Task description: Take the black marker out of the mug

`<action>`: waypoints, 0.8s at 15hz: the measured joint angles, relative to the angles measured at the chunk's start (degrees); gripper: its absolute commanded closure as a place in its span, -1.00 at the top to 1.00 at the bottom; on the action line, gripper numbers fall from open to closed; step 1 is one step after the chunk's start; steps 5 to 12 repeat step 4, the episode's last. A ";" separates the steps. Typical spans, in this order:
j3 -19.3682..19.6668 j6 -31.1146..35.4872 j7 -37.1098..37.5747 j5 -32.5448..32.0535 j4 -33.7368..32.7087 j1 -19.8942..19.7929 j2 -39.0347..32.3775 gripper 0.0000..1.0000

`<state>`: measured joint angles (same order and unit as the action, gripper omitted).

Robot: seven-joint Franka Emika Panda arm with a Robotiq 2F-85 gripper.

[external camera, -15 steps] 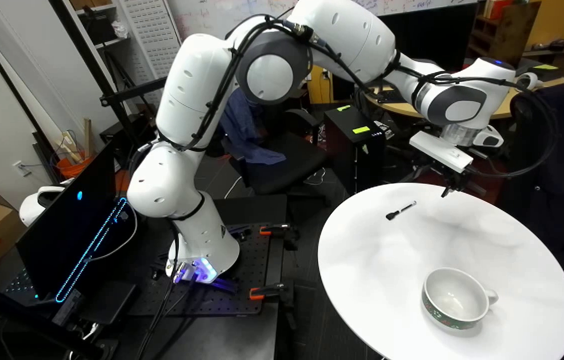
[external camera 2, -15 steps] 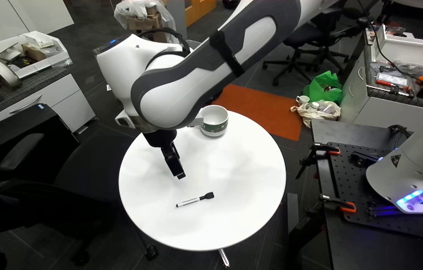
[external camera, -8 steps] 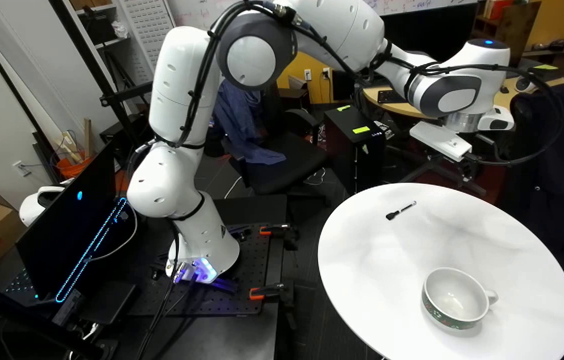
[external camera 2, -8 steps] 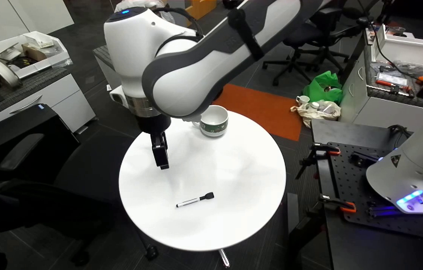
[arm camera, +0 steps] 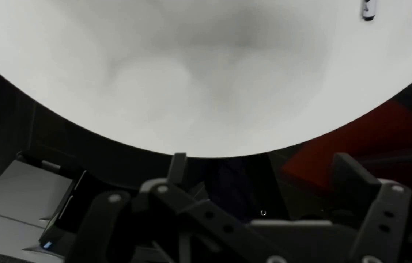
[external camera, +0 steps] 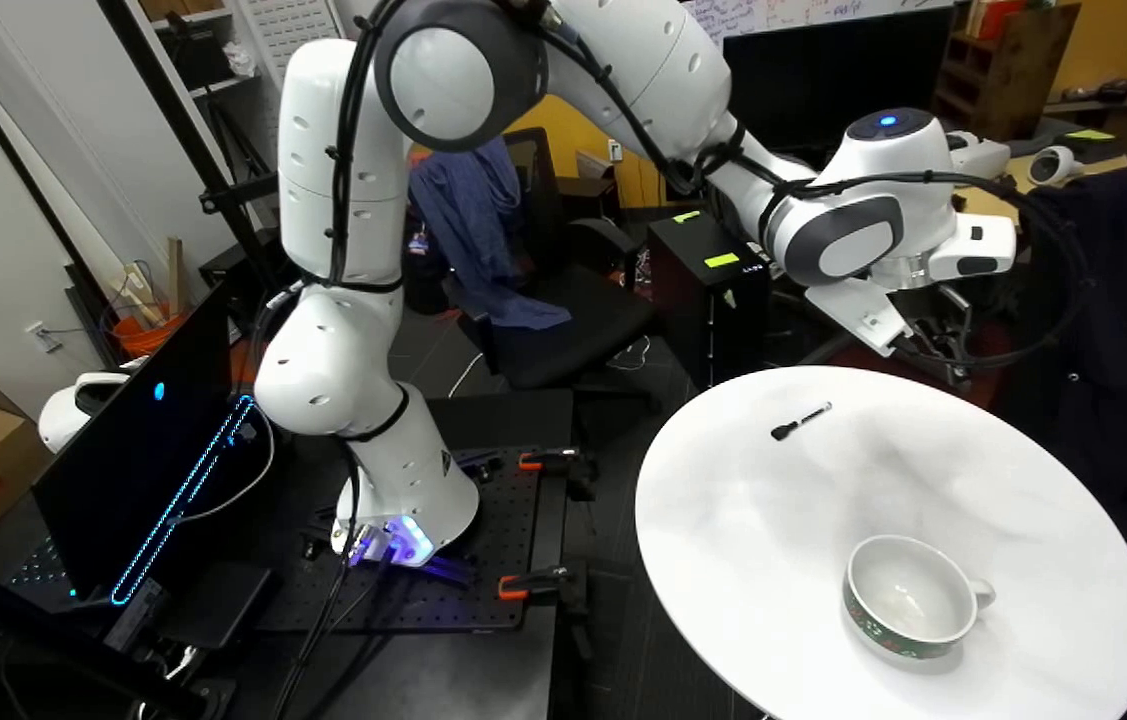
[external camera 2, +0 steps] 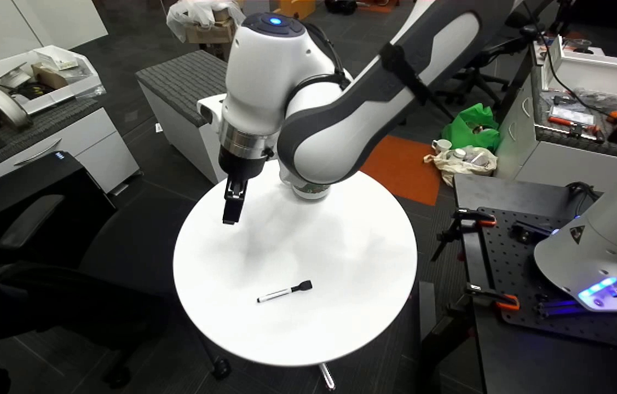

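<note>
The black marker (external camera: 801,420) lies flat on the white table, apart from the mug; it has a pale barrel and a broad black end. It also shows in an exterior view (external camera 2: 284,291), and its tip is at the top right of the wrist view (arm camera: 369,10). The mug (external camera: 908,598) stands upright on the table, its bare inside visible and a green patterned band round it. In an exterior view the arm hides most of the mug (external camera 2: 311,192). My gripper (external camera 2: 230,218) is above the table's outer edge, away from both. In the wrist view my gripper (arm camera: 260,159) is open, with nothing between its fingers.
The round white table (external camera: 723,520) has its edge just beyond the fingertips in the wrist view. A dark chair (external camera 2: 40,219) stands beside it. The robot's black bench (external camera 2: 549,350) with orange clamps (external camera 2: 505,301) is on the other side.
My gripper has moved up and farther from the marker, toward the table's outer edge, and hangs more upright. The arm now covers more of the mug. The marker and mug have not moved.
</note>
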<state>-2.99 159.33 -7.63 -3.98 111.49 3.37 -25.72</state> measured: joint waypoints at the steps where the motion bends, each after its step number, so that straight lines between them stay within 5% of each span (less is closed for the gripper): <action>1: 0.42 1.79 0.22 -0.27 1.31 0.01 0.38 1.00; 12: 0.71 2.49 0.23 -0.28 2.46 0.07 1.06 1.00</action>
